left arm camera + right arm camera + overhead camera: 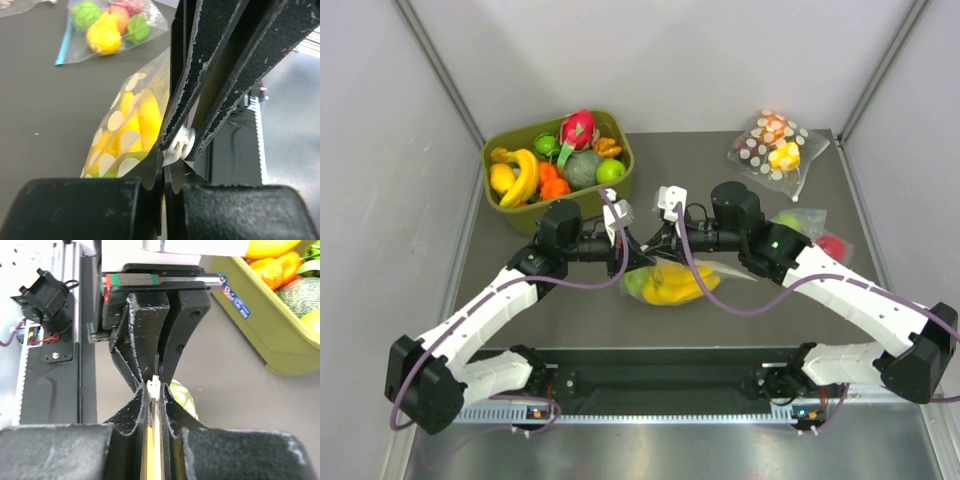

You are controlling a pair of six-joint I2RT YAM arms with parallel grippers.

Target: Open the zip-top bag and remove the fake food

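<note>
Where the two arms meet over the middle of the dark bench [720, 175], the zip-top bag [670, 285] lies just near of them, closer to the bases than the olive bin [535, 218] at the far left, which is heaped with toy fruit. The bag is clear plastic printed with white dots, and its upper edge is lifted off the bench to the fingertips. Through the film shows the fake food [142, 117]: glossy yellow banana shapes, with a green fruit at the bag's left end. A second dotted bag [772, 145] sits at the far right corner and a plain clear bag [805, 228] lies by the right arm. The left tool [635, 250] and the right tool [658, 245] face each other tip to tip, each with its fingers pressed together on the bag's raised edge, a small white piece pinched between them
</note>
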